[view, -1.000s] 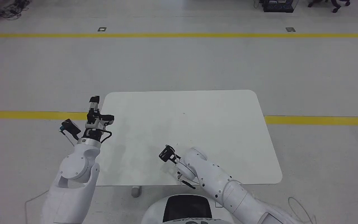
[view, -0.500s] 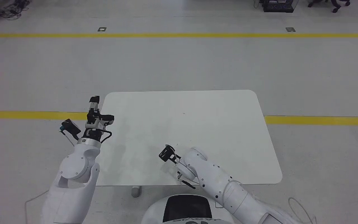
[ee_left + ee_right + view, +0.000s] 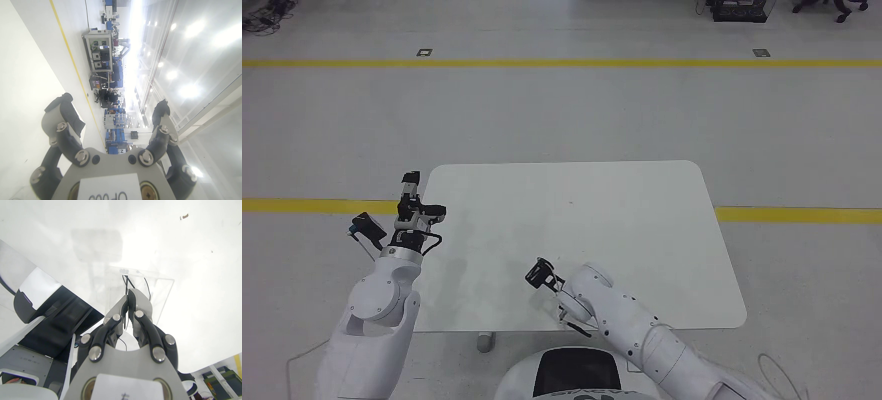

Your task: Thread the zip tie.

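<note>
My right gripper (image 3: 128,293) hangs just above the white table (image 3: 170,256), close to the near edge. It is shut on a thin black zip tie (image 3: 125,283). The tie's ends stick out past the fingertips, and a length of it runs back between the fingers. In the top view the right arm (image 3: 612,315) lies over the table's near edge. My left gripper (image 3: 113,100) is open and holds nothing, pointing level out into the hall. In the top view the left gripper (image 3: 414,205) stands beside the table's left edge.
The white table (image 3: 572,220) has rounded corners and a small brown speck (image 3: 184,217) on it. A faint clear rectangular outline (image 3: 166,291) shows on the surface beyond the right fingertips. Grey floor with yellow lines (image 3: 562,63) surrounds the table.
</note>
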Robot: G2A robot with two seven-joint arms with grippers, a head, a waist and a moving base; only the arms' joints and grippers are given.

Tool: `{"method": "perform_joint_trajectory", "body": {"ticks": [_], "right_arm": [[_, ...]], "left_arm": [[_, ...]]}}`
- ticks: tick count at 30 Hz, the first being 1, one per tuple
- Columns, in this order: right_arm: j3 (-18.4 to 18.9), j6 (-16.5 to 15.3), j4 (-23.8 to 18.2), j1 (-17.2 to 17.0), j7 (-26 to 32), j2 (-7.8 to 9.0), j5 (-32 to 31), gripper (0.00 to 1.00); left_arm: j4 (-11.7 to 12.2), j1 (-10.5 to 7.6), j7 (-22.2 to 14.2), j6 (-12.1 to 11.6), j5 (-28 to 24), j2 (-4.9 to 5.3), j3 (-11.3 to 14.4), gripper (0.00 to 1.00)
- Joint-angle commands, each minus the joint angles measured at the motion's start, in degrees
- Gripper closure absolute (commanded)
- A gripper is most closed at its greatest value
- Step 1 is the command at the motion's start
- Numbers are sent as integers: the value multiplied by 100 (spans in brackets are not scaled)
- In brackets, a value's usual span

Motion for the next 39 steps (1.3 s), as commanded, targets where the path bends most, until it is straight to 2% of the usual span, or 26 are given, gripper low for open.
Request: {"method": "perform_joint_trajectory", "body": {"ticks": [1,14,20,30,39], "right_arm": [[14,-1,-93,-41,20,15,-36,100],[261,-100,-1011,-506,183,189,-323,100],[513,-355,-1487,-771,200,302,-225,100],[688,-380,-1670,-898,167,378,-147,100],[1012,-555,-1886,-998,100,469,247,100]], "left_arm": [[0,0,0,0,0,0,0,0],[0,0,0,0,0,0,0,0],[0,0,0,0,0,0,0,0],[0,0,0,0,0,0,0,0],[0,0,0,0,0,0,0,0]]}}
